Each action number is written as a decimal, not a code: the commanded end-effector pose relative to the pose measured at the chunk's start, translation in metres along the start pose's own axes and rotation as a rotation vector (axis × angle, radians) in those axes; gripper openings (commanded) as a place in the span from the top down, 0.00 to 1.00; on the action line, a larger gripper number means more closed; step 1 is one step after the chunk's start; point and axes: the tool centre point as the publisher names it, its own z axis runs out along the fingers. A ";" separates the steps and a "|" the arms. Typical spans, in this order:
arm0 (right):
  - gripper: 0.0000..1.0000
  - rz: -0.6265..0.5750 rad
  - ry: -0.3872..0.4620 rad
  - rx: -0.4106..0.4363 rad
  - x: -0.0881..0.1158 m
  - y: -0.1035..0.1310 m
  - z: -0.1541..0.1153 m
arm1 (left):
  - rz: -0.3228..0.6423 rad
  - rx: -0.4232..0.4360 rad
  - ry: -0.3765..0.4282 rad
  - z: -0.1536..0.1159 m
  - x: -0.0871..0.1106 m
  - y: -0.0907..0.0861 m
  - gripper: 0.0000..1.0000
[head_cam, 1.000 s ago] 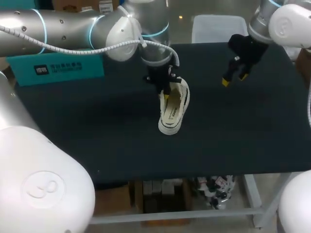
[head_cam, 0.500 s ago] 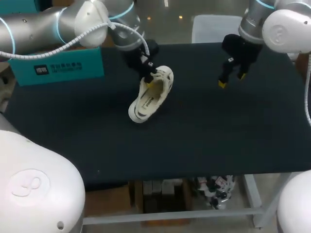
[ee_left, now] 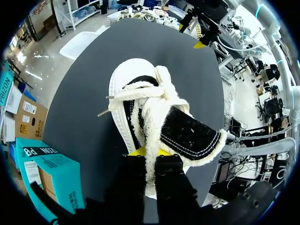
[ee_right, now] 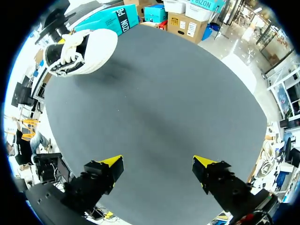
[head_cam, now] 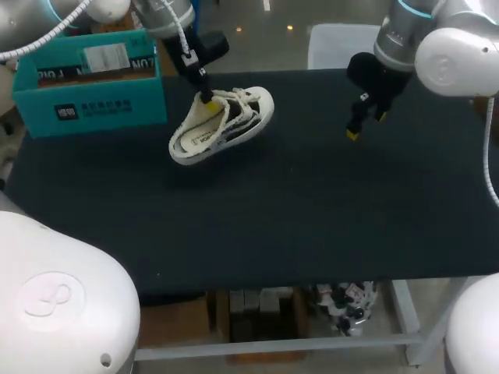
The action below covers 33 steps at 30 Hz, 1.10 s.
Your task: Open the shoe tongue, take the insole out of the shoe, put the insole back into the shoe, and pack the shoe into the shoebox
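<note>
- The left gripper (head_cam: 204, 95) has its jaws pinched tight on the fleecy lining at the opening of the white sneaker (head_cam: 222, 125).
- The sneaker's toe points away ahead of those jaws, with the teal shoebox (head_cam: 86, 101) just beside them.
- The right gripper (ee_right: 157, 166) holds nothing; its jaws stand wide apart over the dark table (head_cam: 312, 210), and the sneaker lies well ahead of them.
</note>
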 end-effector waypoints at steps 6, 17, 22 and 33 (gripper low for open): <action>0.00 -0.183 -0.146 0.031 0.023 0.012 0.014 | 0.172 -0.210 0.143 -0.064 -0.022 -0.008 1.00; 0.00 -0.254 -0.214 0.010 0.036 0.001 0.005 | 0.203 -0.237 0.134 -0.119 -0.046 0.022 1.00; 0.00 -0.327 -0.213 0.011 0.038 -0.005 0.001 | 0.197 -0.228 0.139 -0.140 -0.057 0.044 1.00; 0.00 -0.358 -0.180 0.023 0.037 -0.010 0.001 | 0.011 -0.332 0.123 -0.166 -0.078 0.065 1.00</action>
